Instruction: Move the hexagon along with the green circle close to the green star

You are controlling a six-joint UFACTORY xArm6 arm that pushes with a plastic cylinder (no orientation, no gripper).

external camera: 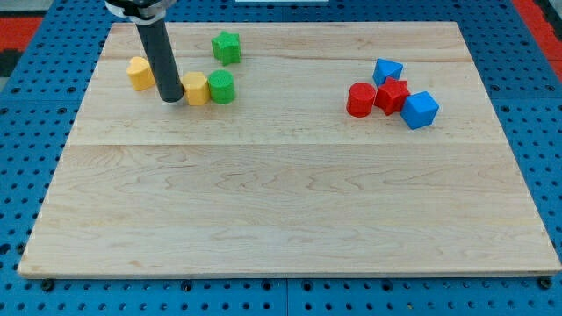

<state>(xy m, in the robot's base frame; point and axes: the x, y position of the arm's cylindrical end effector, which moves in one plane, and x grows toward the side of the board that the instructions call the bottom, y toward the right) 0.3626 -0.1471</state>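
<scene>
Pressing down at the view's upper left, my tip point(171, 99) sat against the left side of the yellow hexagon point(196, 89), bare rod grasping nothing. That squat, flat-topped hexagon touched the green circle point(221, 87), a short cylinder, on its right. Just above them stood the green star point(226, 46). Another yellow block point(140, 72) lay left of the rod.

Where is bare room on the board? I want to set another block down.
Free: the whole lower half of the wooden board, and the middle between the green circle and red cylinder. Crowded: my tip beside the yellow hexagon, below the green star.
</scene>
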